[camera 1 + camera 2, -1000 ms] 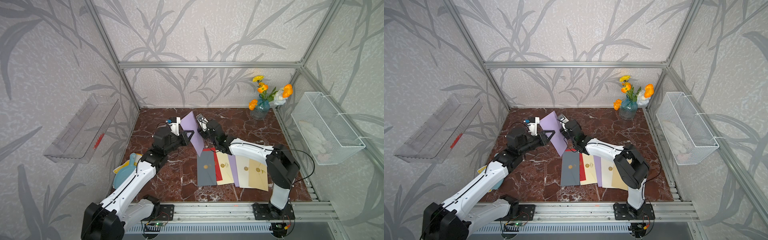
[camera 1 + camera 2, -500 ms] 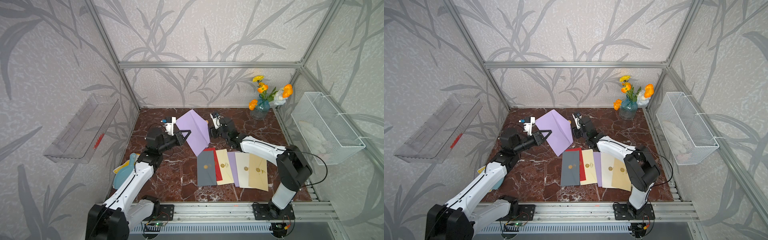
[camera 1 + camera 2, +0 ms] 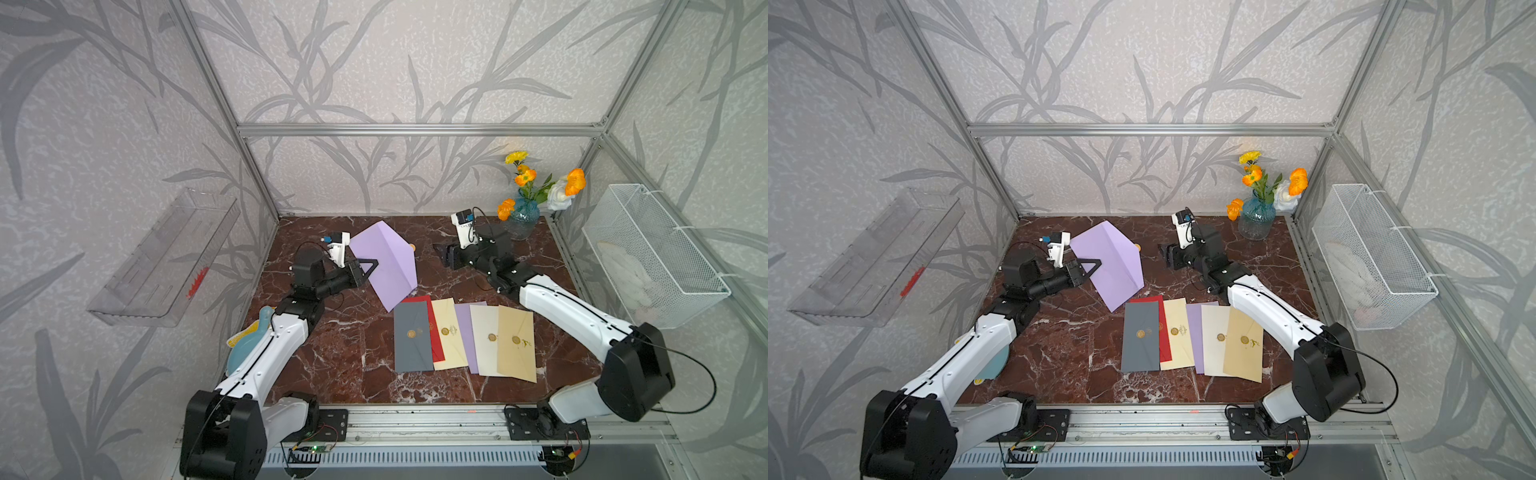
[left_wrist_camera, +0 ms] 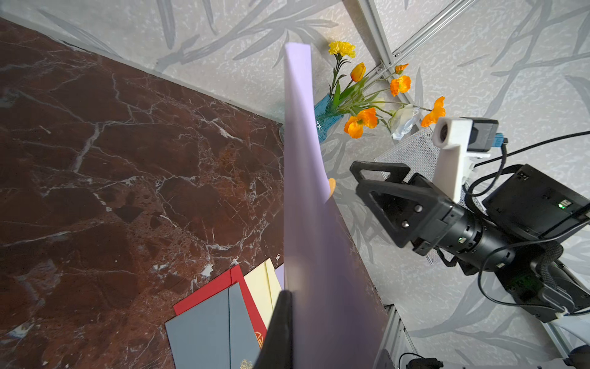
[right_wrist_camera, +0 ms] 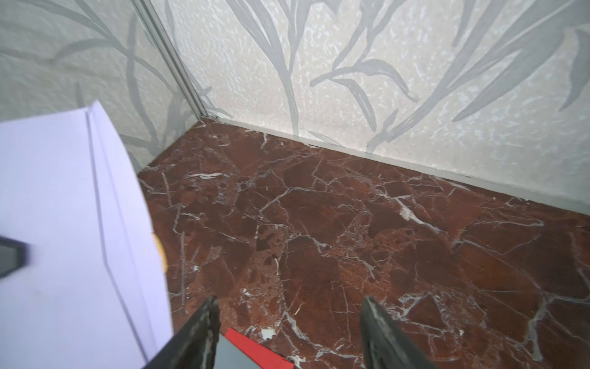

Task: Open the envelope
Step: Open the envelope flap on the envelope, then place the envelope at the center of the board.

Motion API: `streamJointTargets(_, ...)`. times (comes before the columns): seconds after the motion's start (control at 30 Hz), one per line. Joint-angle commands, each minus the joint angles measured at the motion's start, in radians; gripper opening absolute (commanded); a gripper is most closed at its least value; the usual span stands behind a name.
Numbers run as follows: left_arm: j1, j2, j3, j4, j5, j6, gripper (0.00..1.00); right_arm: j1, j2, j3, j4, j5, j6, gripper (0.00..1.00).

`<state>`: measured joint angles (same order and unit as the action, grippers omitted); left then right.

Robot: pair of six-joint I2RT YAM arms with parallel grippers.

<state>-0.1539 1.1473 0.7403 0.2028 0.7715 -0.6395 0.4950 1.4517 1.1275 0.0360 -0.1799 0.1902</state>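
Envelope [image 3: 386, 266] of lilac paper is held up off the marble surface [image 3: 340, 353], left of centre, tilted so one corner points down toward the fanned row of envelopes [image 3: 463, 338] lying flat below it. I cannot tell whether that corner touches the grey envelope [image 3: 411, 338] at the row's left end.

My left end effector [image 3: 372, 266] is clamped on the envelope's left edge. In my left wrist view one black finger [image 4: 277, 332] presses against the paper, and the sheet [image 4: 306, 191] hides the other.

A fold line runs across the envelope's face [image 5: 64, 223], and a small orange seal [image 5: 158, 252] peeks past its far edge. Whether the flap is fully lifted I cannot say.

My right end effector [image 3: 446, 255] hangs to the right of the envelope, apart from it. Its jaws are spread and empty, with marble and the edges of the red and grey envelopes showing between the two fingers [image 5: 204, 335].

Behind my right arm, a blue vase of orange and yellow flowers [image 3: 525, 212] stands in the back right corner.
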Motion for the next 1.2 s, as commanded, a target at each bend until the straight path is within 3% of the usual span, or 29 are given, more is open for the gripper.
streamJointTargets(0.0, 0.009, 0.017, 0.027, 0.083, 0.061, -0.035, 0.0, -0.002, -0.022, -0.019, -0.014, -0.256, 0.047, 0.7)
streamJointTargets(0.2, 0.025, 0.049, 0.023, 0.259, 0.129, -0.145, 0.0, -0.002, 0.029, -0.04, 0.09, -0.445, 0.097, 0.68)
streamJointTargets(0.57, 0.029, 0.069, 0.01, 0.42, 0.183, -0.227, 0.0, -0.001, 0.105, -0.036, 0.282, -0.635, 0.252, 0.6)
streamJointTargets(0.73, 0.031, 0.101, 0.011, 0.47, 0.203, -0.269, 0.0, -0.002, 0.127, -0.024, 0.329, -0.694, 0.287, 0.47)
streamJointTargets(1.0, 0.03, 0.092, 0.006, 0.438, 0.206, -0.248, 0.0, -0.002, 0.145, 0.015, 0.284, -0.719, 0.258, 0.11)
streamJointTargets(1.17, 0.031, 0.09, 0.015, 0.397, 0.193, -0.224, 0.0, -0.002, 0.163, 0.018, 0.306, -0.744, 0.277, 0.0)
